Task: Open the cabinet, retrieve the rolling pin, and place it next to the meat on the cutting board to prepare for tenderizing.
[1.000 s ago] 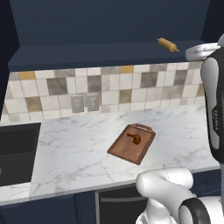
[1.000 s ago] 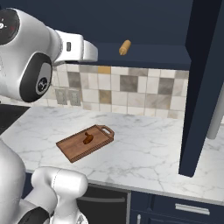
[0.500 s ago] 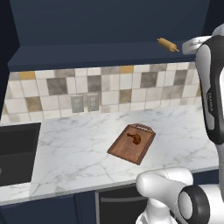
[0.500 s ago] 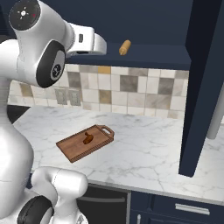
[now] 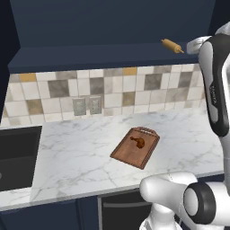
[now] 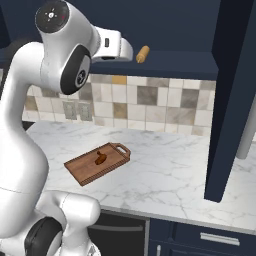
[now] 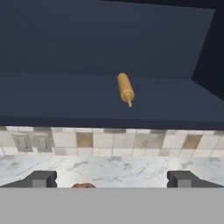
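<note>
The cabinet [image 5: 112, 27] is open, and its right door [image 6: 235, 100] stands swung out. On its bottom shelf lies the light tan rolling pin [image 5: 172, 46] [image 6: 143, 54] [image 7: 125, 89], one thin handle pointing toward the hand. My gripper [image 7: 112, 179] [image 6: 128, 50] is open and empty, level with the shelf's front edge and a short way from the pin, not touching it. Down on the marble counter the reddish-brown cutting board [image 5: 128, 152] [image 6: 82, 169] carries the small meat [image 5: 138, 142] [image 6: 100, 159] near its handle end.
A dark sink [image 5: 18, 152] is set into the counter at the far left. Two outlets [image 5: 87, 106] sit on the tiled backsplash. The swung-out door hangs over the counter's right part. Navy base cabinets [image 6: 210, 237] run below.
The arm has lifted and swung the hand closer to the rolling pin on the shelf. The jaws stayed open; pin, board and meat have not moved.
</note>
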